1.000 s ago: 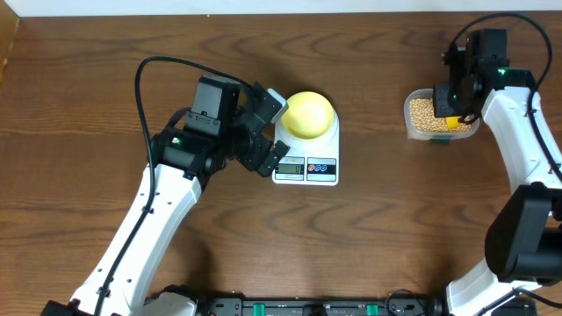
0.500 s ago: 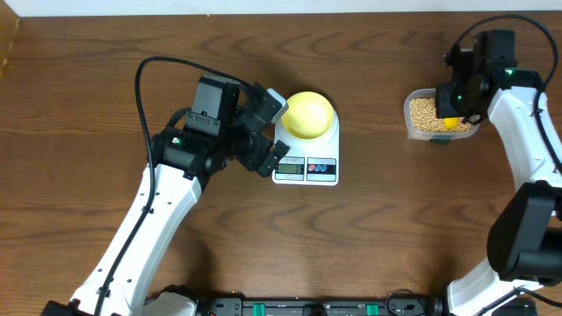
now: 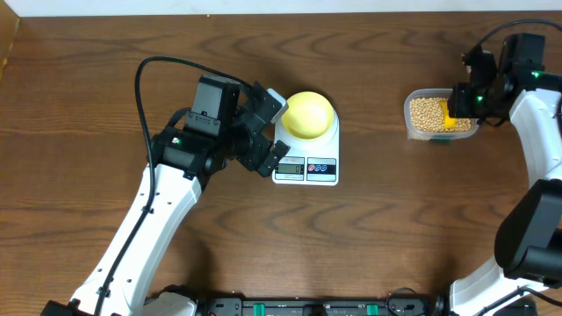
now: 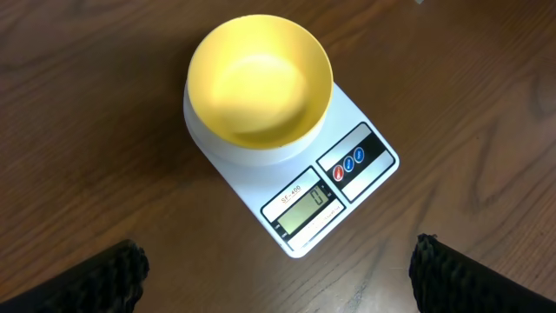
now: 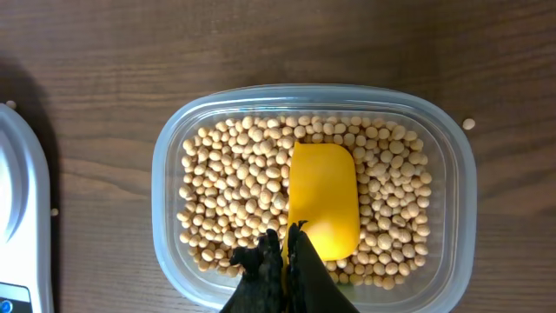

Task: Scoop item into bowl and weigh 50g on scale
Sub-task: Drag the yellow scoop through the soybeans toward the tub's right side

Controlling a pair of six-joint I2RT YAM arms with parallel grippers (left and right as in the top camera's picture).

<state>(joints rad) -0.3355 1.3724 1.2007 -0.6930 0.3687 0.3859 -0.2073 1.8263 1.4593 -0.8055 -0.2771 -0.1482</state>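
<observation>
right pincer (image 5: 282,259) pinching scoop (image 5: 323,202), blade ahead on beans (image 5: 226,191) inside tub (image 5: 162,165) | left pincer (image 4: 278,269) spread, bowl (image 4: 261,78) atop scale (image 4: 369,117) just ahead

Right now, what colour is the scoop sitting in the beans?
The scoop is bright yellow, clearest in the right wrist view.

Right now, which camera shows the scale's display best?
The left wrist view: the display is close and unobstructed, reading zero. Overhead shows it tiny, digits unreadable. The right wrist view catches only an edge of the scale, not the display.
</observation>
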